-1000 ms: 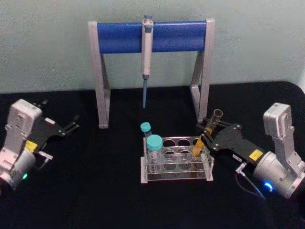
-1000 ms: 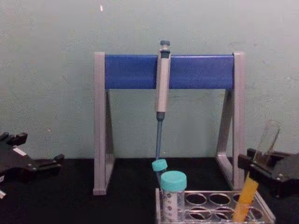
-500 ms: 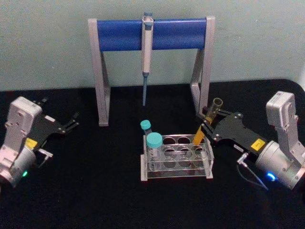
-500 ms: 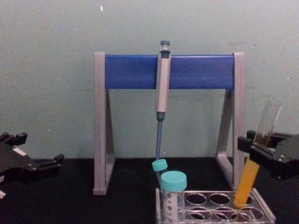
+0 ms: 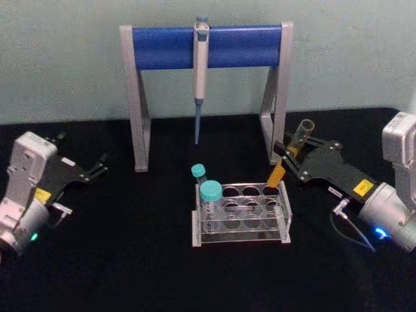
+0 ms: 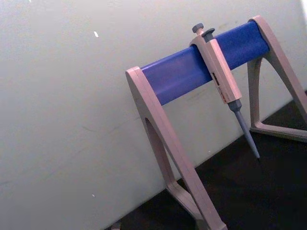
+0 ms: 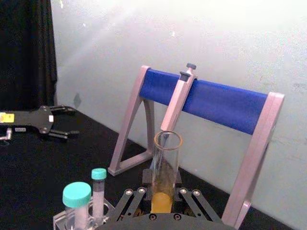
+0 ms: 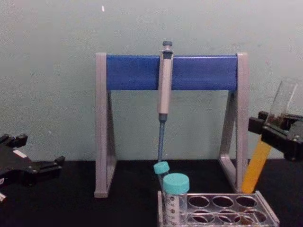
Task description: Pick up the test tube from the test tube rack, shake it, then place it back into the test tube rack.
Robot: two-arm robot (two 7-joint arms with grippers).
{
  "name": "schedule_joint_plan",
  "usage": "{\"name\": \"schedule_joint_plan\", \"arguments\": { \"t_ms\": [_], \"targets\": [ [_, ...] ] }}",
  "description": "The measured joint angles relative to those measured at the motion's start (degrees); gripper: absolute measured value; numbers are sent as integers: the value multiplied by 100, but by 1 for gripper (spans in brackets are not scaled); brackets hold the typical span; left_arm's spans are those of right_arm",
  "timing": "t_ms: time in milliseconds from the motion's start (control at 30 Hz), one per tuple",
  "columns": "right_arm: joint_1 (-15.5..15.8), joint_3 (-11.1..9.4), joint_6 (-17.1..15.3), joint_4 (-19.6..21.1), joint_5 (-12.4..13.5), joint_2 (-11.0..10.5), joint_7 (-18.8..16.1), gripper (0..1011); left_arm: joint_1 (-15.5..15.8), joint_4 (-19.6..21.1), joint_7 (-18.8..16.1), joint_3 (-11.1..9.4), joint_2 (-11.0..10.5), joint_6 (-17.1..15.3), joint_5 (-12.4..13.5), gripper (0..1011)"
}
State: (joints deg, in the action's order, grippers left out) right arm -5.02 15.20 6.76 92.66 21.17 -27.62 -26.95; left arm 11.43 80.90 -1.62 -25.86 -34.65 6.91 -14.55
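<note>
The test tube [image 5: 288, 157] is a long clear tube with orange-yellow liquid in its lower half, and it leans with its open mouth to the right. My right gripper [image 5: 292, 155] is shut on its middle. In the chest view the test tube [image 8: 259, 163] hangs with its lower end just above the back right corner of the test tube rack [image 8: 265, 218]. The right wrist view has the test tube [image 7: 165, 167] upright between the fingers [image 7: 135, 199]. The clear test tube rack [image 5: 242, 233] sits mid-table. My left gripper [image 5: 99, 167] is parked open at the far left.
Two teal-capped tubes [image 5: 209, 193] stand in the rack's left end. Behind the rack is a grey-and-blue pipette stand [image 5: 208, 47] with a pipette [image 5: 201, 71] hanging from it. Black tabletop lies around the rack, and a pale wall stands behind.
My right gripper has risen and moved right with the test tube, drawing its lower end up out of the rack's back right hole. The left arm has stayed still.
</note>
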Motion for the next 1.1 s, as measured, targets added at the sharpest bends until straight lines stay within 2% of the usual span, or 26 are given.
{"name": "schedule_joint_plan", "arguments": {
  "t_ms": [300,1100],
  "targets": [
    [25,-24,-85,169,159,-77,-48,225,0,0,0,0,0,0,0,1001],
    [52,-15,-75,183,199,-114,-90,226,1,0,0,0,0,0,0,1001]
  ]
}}
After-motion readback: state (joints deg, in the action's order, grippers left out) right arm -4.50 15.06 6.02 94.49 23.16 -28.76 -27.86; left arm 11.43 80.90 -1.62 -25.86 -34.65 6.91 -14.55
